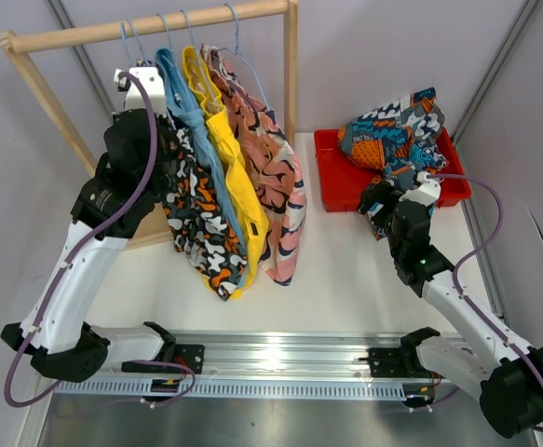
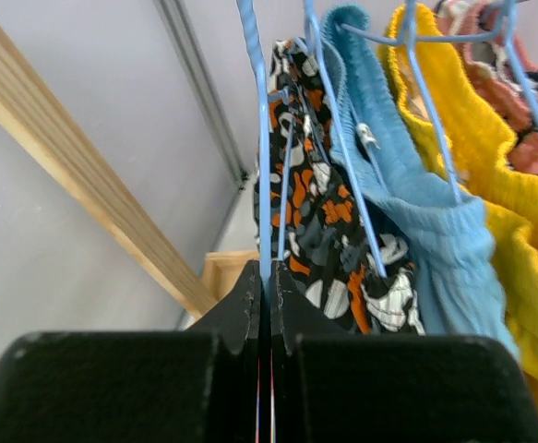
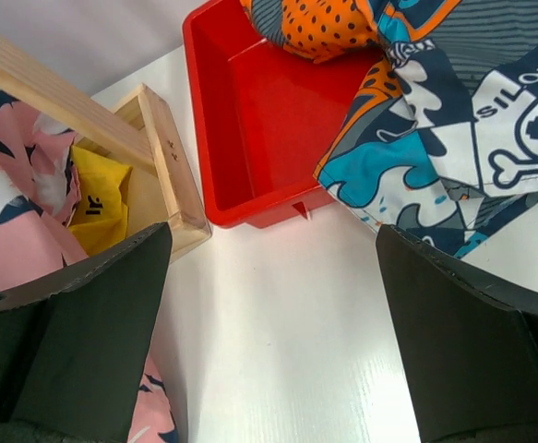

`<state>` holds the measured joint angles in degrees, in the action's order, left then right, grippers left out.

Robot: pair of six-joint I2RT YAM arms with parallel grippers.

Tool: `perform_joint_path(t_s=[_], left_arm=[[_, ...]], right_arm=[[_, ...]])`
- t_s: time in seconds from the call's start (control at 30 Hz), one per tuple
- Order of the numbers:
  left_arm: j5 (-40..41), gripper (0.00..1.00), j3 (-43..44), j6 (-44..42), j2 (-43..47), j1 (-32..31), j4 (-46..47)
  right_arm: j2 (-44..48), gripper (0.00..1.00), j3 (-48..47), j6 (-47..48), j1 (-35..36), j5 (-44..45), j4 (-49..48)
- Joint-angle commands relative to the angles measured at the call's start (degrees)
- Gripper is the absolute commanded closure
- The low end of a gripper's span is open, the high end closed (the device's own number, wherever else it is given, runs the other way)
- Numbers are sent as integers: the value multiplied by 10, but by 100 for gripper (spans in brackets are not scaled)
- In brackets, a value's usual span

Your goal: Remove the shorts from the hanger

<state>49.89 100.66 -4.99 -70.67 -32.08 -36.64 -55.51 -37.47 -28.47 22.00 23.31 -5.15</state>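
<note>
Now left gripper (image 2: 267,277) pinches blue hanger (image 2: 262,166), blotched shorts (image 2: 328,217) just beside (right gripper (image 3: 269,254) agape).

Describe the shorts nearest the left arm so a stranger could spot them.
Start at the wooden rack at back left. Take the leftmost pair of shorts hanging there, beside the left fingers shut on a blue hanger wire. It alone is blotched black, orange and white.

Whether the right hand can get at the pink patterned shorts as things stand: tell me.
Probably yes. The right hand is open above bare table beside the red tray, and the pink patterned shorts hang outermost on the rack, facing it, with nothing between them.
</note>
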Motion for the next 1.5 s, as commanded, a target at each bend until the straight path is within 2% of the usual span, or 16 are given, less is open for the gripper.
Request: perform_joint_path(t_s=[0.0,0.17,0.27,0.33,0.57,0.77,0.87,0.93,0.97,1.03,1.13,1.23,1.33,1.4,1.43,1.47], left_arm=[[28,100,33,-51,7,22,39],[70,100,35,-92,26,25,65],[56,100,32,-96,28,50,69],[21,100,46,-76,22,74,52],[-124,100,127,27,-67,221,-40],[-208,100,134,74,-117,278,-60],[-215,99,137,92,-120,281,-79],[-221,91,126,99,-99,281,-81],[-228,82,113,105,-90,281,-84],[-240,71,101,124,-58,281,-97],[-258,58,81,133,-25,274,-126],[-245,32,75,131,7,244,-158],[-240,23,83,138,35,208,-192],[-247,21,117,147,42,186,-213],[-267,8,125,163,43,160,-227],[-283,1,152,169,41,144,-229]], right_arm=[[12,0,-14,5,9,-3,15],[10,0,-27,3,41,15,30],[5,1,-33,-3,59,34,38],[1,1,-36,-7,81,52,41],[-21,1,-40,-14,141,89,42],[-25,0,-34,-15,154,96,40],[-21,0,-28,-17,154,98,40],[-16,0,-23,-19,154,100,42],[-14,0,-21,-20,154,101,43],[-8,1,-16,-22,154,103,44],[-3,1,-10,-25,154,104,45],[-1,0,-15,-28,157,109,49],[-3,0,-32,-18,158,135,81],[-7,1,-49,-3,158,156,87],[-8,1,-58,10,159,162,88],[-9,1,-75,17,158,167,88]])
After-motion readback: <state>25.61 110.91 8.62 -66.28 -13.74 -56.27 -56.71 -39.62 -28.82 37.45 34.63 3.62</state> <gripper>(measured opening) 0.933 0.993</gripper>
